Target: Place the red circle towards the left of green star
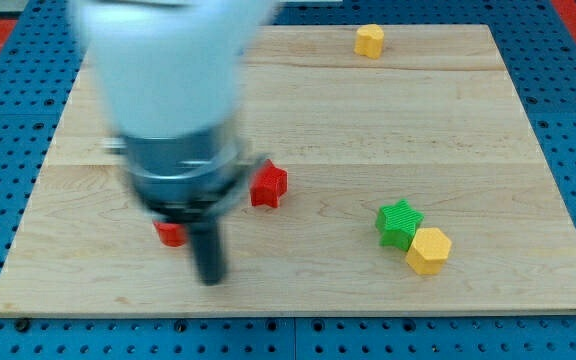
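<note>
A small red block [170,234], mostly hidden behind the arm, lies at the lower left of the wooden board [448,130]; its shape cannot be made out. The green star [399,223] sits at the lower right, touching a yellow hexagon [429,250] just below and to its right. My tip [210,277] is at the lower left, just to the right of and below the small red block, far left of the green star. The arm's blurred white and grey body covers the upper left.
A red star-shaped block [268,185] lies near the board's middle, right beside the arm's body. A yellow heart [370,41] sits near the board's top edge. Blue pegboard surrounds the board.
</note>
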Robot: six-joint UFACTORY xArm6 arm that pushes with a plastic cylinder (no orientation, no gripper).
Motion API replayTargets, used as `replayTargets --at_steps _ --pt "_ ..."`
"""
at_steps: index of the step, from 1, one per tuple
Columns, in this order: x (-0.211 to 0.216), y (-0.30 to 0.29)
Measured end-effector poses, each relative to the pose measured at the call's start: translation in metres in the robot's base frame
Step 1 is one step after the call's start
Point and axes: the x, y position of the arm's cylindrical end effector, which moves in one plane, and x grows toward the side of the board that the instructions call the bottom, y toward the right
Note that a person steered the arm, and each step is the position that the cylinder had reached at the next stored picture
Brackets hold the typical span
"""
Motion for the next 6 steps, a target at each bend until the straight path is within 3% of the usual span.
replayTargets --at_steps 1,2,4,5,6 --pt "-0.028 -0.056" --pt "-0.056 -0.042" --pt "-0.052 0.151" --pt "-0.06 0.082" --pt "-0.101 0.043"
